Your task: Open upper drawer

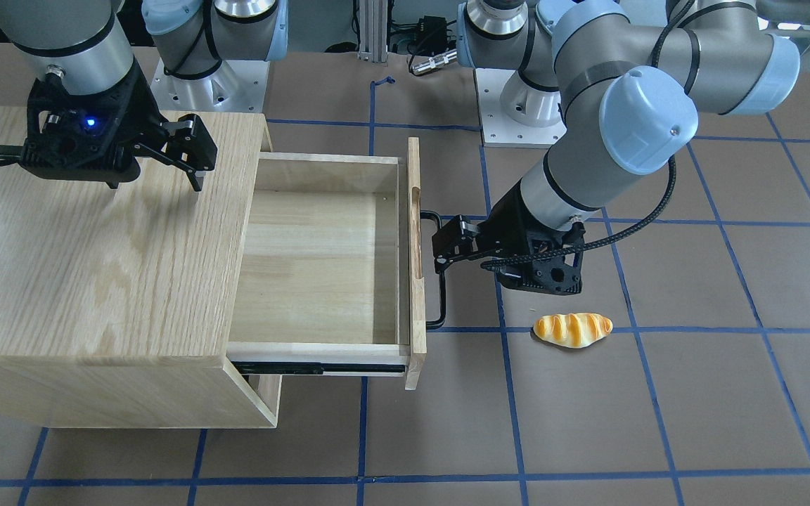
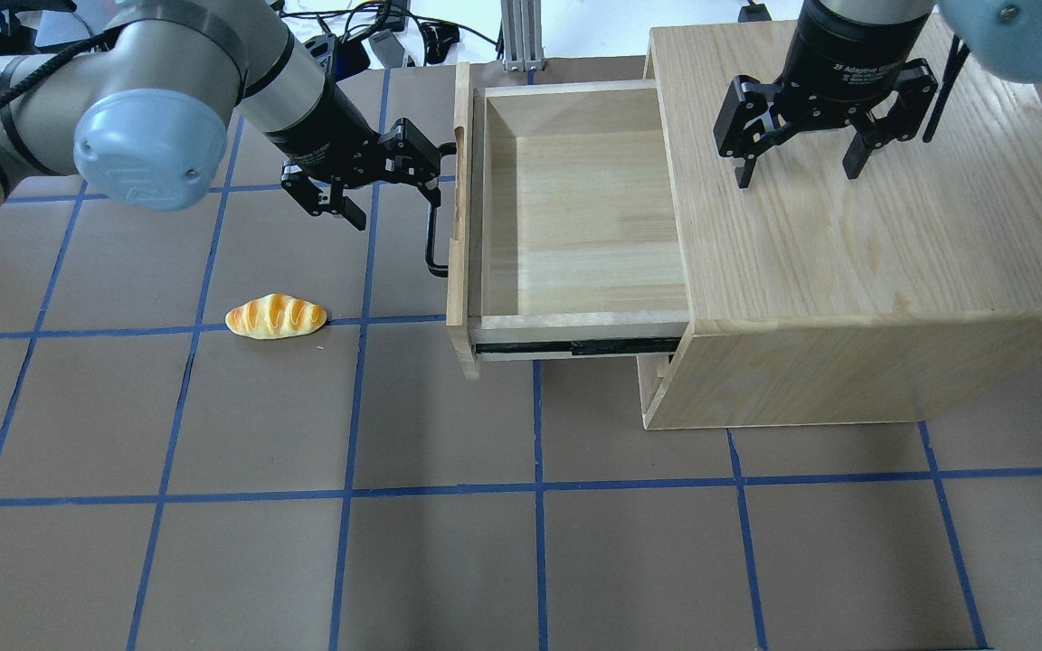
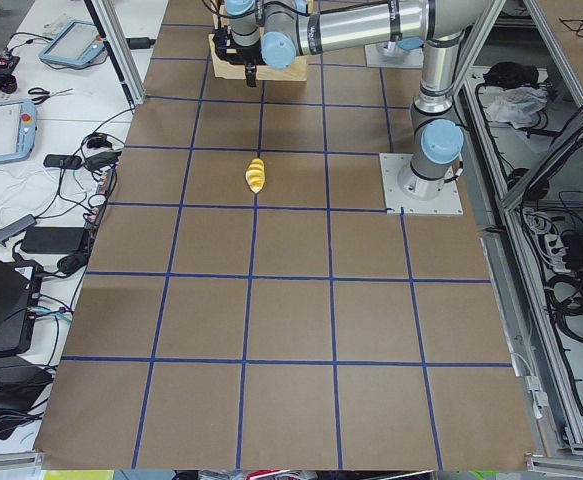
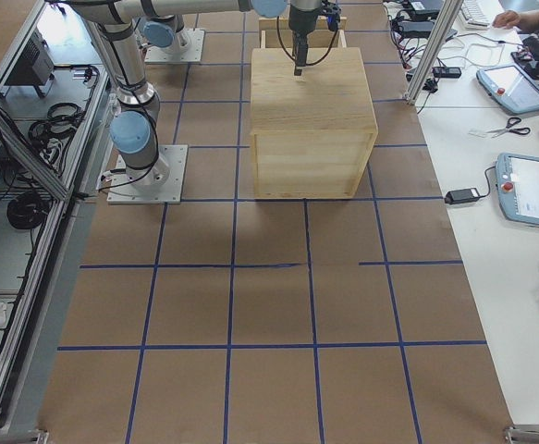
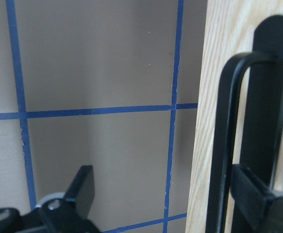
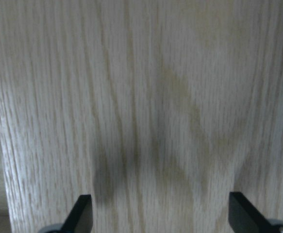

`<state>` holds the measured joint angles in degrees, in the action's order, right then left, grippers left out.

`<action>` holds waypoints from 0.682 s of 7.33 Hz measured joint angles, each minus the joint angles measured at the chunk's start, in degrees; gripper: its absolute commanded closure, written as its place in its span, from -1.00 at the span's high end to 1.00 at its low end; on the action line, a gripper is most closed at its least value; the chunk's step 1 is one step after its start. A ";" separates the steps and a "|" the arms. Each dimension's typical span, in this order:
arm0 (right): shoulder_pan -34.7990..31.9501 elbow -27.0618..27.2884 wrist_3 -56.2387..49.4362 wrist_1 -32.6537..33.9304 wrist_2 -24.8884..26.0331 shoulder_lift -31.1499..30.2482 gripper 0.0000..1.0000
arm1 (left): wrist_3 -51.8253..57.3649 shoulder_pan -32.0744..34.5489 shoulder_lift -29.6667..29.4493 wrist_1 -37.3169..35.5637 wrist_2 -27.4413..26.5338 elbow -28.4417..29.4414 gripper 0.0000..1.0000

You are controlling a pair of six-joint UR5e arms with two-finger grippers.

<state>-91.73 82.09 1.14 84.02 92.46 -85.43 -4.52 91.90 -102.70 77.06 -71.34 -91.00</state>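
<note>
The upper drawer (image 2: pixel 575 208) is a shallow pale-wood box, pulled well out of the oak-grain cabinet (image 2: pixel 847 262) on its black slide, and it is empty. It also shows in the front view (image 1: pixel 320 260). Its front panel carries a long black bar handle (image 2: pixel 431 237) (image 1: pixel 439 302) (image 5: pixel 224 145) and a slot. My left gripper (image 2: pixel 399 198) (image 1: pixel 440 253) (image 5: pixel 163 174) is open at the handle's far end; one finger (image 5: pixel 253 194) sits right by the bar, the other (image 5: pixel 80 191) over the table. My right gripper (image 2: pixel 797 176) (image 1: pixel 155 184) (image 6: pixel 160 204) is open and empty just above the cabinet top.
A toy bread roll (image 2: pixel 275 317) (image 1: pixel 572 329) lies on the brown table in front of the drawer's front panel, a little apart from it. The table is marked with a blue tape grid. The arm bases stand behind the cabinet (image 1: pixel 95 246).
</note>
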 measured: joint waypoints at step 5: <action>0.03 0.00 -0.01 0.00 0.00 0.00 1.00 | 0.58 -1.95 1.40 3.42 -0.56 1.72 1.00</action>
<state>-91.71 82.09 1.13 84.02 92.46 -85.43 -3.94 89.96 -101.29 80.48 -71.91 -89.28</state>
